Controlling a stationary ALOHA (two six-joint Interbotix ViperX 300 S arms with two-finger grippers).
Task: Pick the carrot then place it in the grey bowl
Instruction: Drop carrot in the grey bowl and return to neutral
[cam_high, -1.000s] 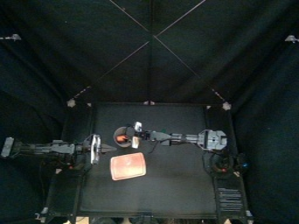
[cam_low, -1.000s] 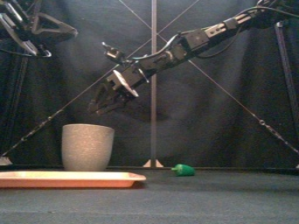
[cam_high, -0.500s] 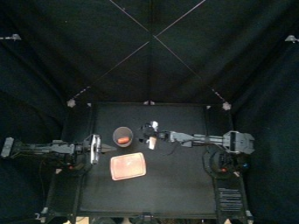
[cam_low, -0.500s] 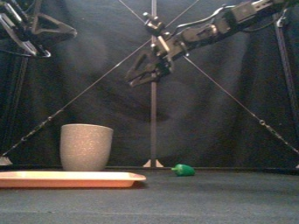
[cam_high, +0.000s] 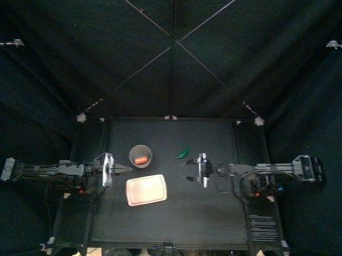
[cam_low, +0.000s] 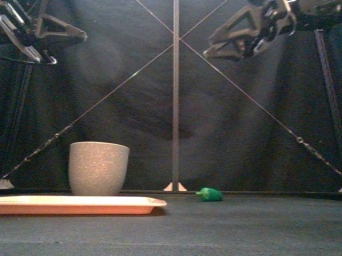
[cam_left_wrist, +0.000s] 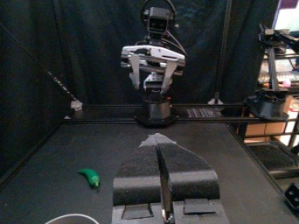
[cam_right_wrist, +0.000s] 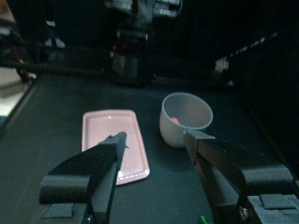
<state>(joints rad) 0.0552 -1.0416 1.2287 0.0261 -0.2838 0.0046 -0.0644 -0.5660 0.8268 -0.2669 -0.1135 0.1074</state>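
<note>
While the right claw (cam_low: 227, 45) hangs high over the table with its jaws spread and nothing between them, the left claw (cam_left_wrist: 160, 147) hangs just as high at the table's left side, jaws pressed together. Below the right claw and to its left lies the pink tray (cam_high: 146, 190). The grey bowl (cam_low: 99, 168) stands upright just behind the tray, also left of that claw. A small green toy (cam_low: 209, 194) lies on the table between bowl and right claw. The orange carrot (cam_high: 140, 155) sits inside the bowl.
</note>
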